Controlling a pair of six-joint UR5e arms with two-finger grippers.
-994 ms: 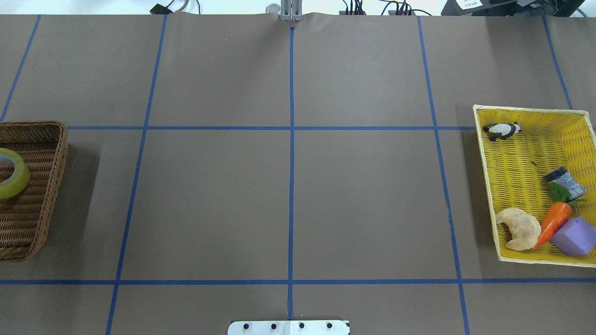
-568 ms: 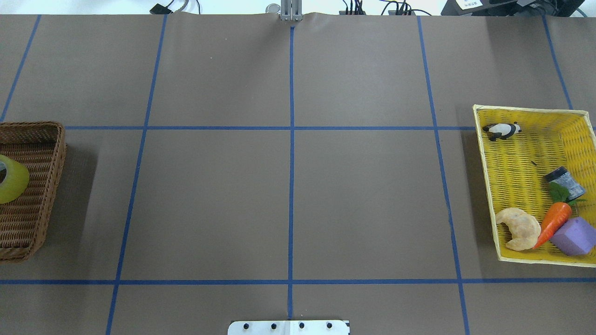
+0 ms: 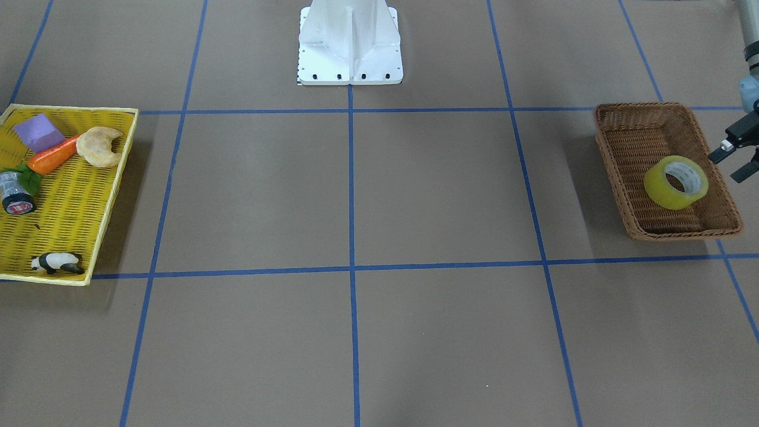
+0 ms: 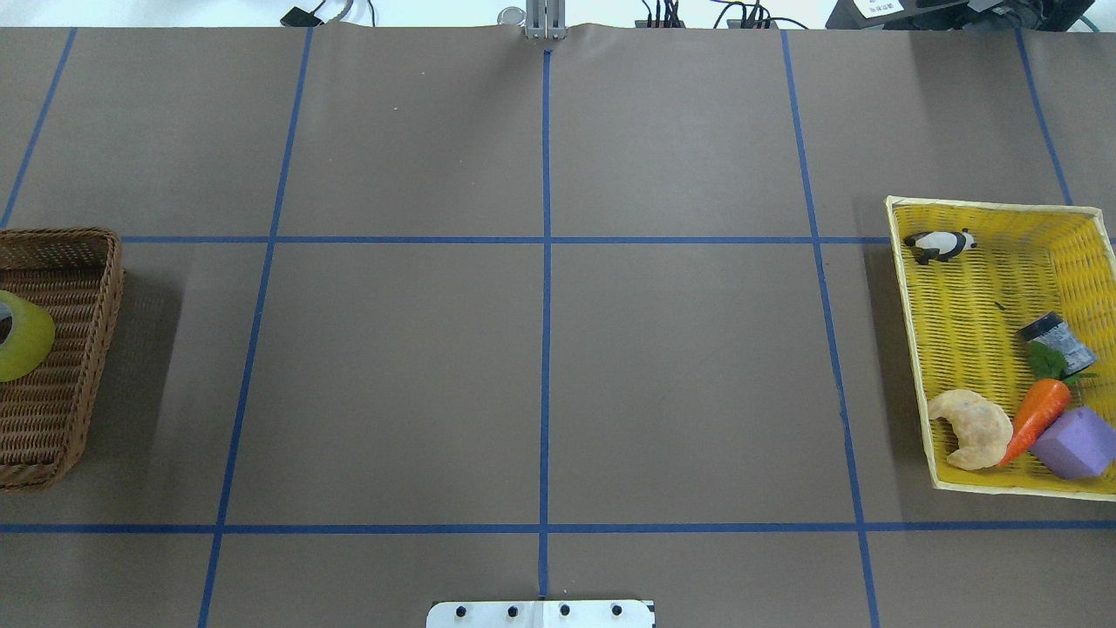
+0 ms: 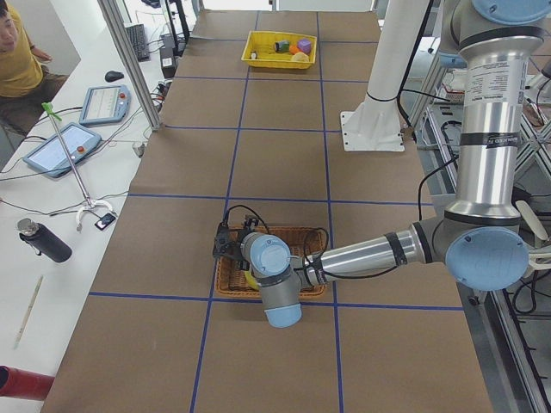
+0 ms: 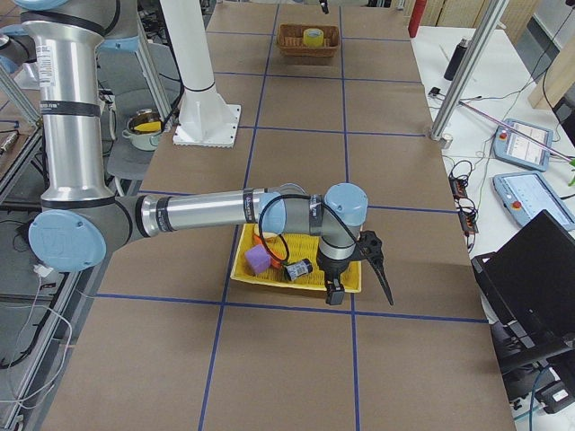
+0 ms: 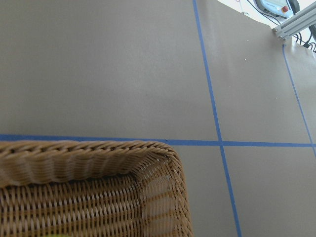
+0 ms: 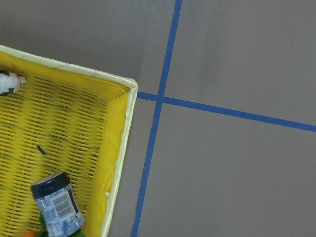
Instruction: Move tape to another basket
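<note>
Tape (image 3: 661, 191), a wide translucent yellow roll with a white core, lies inside the brown wicker basket (image 3: 616, 160). It rests tilted on the woven floor, with its opening turned up and aslant, close to the long wall that faces away from the robot's white pedestal (image 3: 350, 44). High above the basket, the left pincer (image 3: 722, 169) hangs with its two black fingers spread apart. It grips nothing and is clear of the roll. The left wrist view shows only one rounded corner of the basket and bare brown desk (image 3: 439, 190) beyond it. Blue lines (image 3: 351, 178) mark the desk into large squares, and one of them passes right behind the basket's short end. The pedestal stands farther from the basket, past one full square. Well apart from the basket, at the opposite end of the desk, sits a flat yellow mesh tray (image 3: 118, 178). It holds a purple block (image 3: 37, 131), a carrot (image 3: 53, 155), a croissant (image 3: 99, 145), a small dark can (image 3: 15, 193) with a red label and a panda figure (image 3: 57, 263). The right pincer (image 6: 375, 269) hovers at that tray's outer edge, as far from the basket as anything here. It shows only in the side view, so I cannot tell whether its fingers are parted or together.
</note>
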